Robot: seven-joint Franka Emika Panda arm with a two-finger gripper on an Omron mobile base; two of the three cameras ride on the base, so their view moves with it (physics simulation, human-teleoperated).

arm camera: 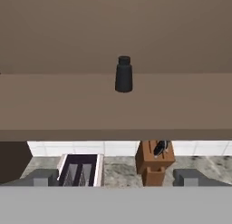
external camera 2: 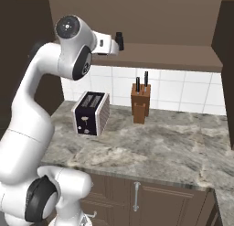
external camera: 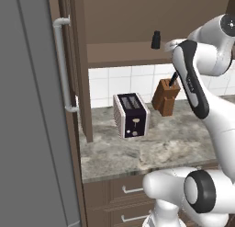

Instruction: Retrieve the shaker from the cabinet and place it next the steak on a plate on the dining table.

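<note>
The shaker point(arm camera: 123, 74) stands upright (narrow top up), seemingly mid-shelf in the cabinet point(arm camera: 113, 105).

Cabinet point(arm camera: 68, 105) shelf: shaker point(arm camera: 123, 74) upright. Stone counter point(external camera 2: 173, 142): toaster point(external camera 2: 91, 113), knife block point(external camera 2: 140, 103), apart.

The left base view looks forward and a little down from behind the arm, at its left, with a grey panel point(external camera: 27, 111) near the lens. The right base view faces the same place from the right side. Both share the stone counter point(external camera: 160, 148) point(external camera 2: 151, 142), the toaster point(external camera: 131, 115) point(external camera 2: 91, 113), the knife block point(external camera: 165, 98) point(external camera 2: 140, 103) and the cabinet point(external camera: 133, 54) point(external camera 2: 155, 56) shelf. The hand view is nearer, above the shelf's surface, and looks down at the shaker point(arm camera: 123, 74) at an angle.
</note>
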